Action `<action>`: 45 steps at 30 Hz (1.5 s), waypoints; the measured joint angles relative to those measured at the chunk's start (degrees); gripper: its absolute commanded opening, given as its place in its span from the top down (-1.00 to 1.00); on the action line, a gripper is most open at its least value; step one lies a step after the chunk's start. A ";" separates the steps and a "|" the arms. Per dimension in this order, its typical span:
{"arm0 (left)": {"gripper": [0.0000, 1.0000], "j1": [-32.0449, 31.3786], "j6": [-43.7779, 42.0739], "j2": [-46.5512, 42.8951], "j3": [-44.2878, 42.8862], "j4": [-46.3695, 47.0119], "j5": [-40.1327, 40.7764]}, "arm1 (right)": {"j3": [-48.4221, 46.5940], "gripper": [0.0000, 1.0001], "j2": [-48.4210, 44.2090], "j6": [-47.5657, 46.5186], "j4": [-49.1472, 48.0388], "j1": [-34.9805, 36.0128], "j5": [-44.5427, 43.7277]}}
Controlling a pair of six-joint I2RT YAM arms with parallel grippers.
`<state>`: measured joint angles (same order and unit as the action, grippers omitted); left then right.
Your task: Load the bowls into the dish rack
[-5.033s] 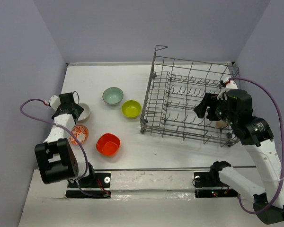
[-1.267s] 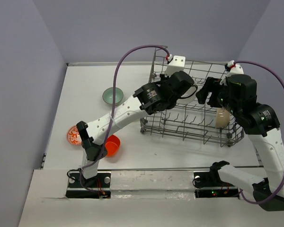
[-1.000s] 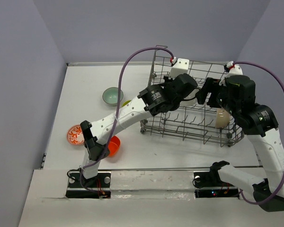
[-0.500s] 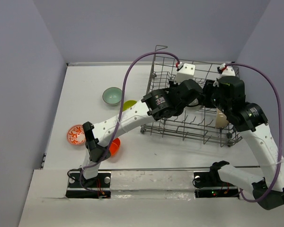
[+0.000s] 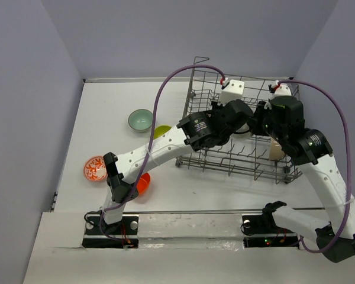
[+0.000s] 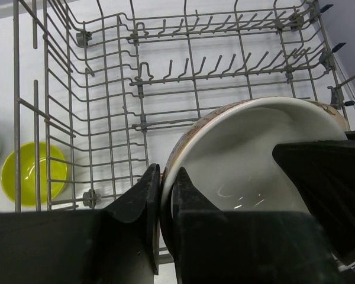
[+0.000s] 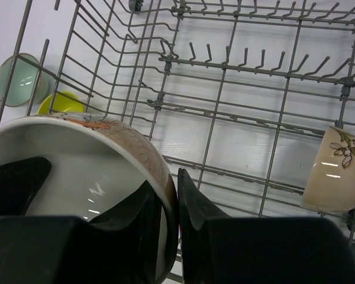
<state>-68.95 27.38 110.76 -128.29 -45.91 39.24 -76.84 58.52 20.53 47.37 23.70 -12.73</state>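
While the left fingers (image 6: 136, 201) and right fingers (image 7: 192, 207) pinch its rim from opposite sides, a round glazed bowl (image 6: 254, 165) hangs tilted over the wire rack (image 6: 106, 89), white inside showing, brown-patterned outside, lower part cut off. Farther, a cream bowl (image 7: 336, 171) leans in the rack's corner; a lime bowl (image 6: 32, 171) sits outside on the desk (image 5: 106, 100).

Both arms are white shells with fat black joint housings: the left arm (image 5: 168, 142), the right arm (image 5: 333, 184). 1 purple cable (image 5: 157, 109) loops off each; the wrists carry white camera blocks (image 5: 231, 93). The fingers (image 6: 139, 207) are matte black wedges.
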 measured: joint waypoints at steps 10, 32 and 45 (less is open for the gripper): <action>-0.38 -1.66 0.11 -0.26 -0.15 4.42 0.22 | 0.00 0.98 0.00 0.26 1.33 -0.02 -3.41; -0.72 -1.88 1.46 -50.95 37.90 12.28 4.72 | -5.64 0.98 15.06 -1.49 10.40 -0.02 -35.32; -0.81 16.11 -2.80 -67.25 70.03 18.53 -4.52 | -14.78 0.98 34.64 2.03 20.26 0.79 -57.22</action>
<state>-52.84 24.58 43.51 -58.26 -27.38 34.72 -91.61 93.17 22.57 67.64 24.49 -69.95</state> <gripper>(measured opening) 0.895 0.187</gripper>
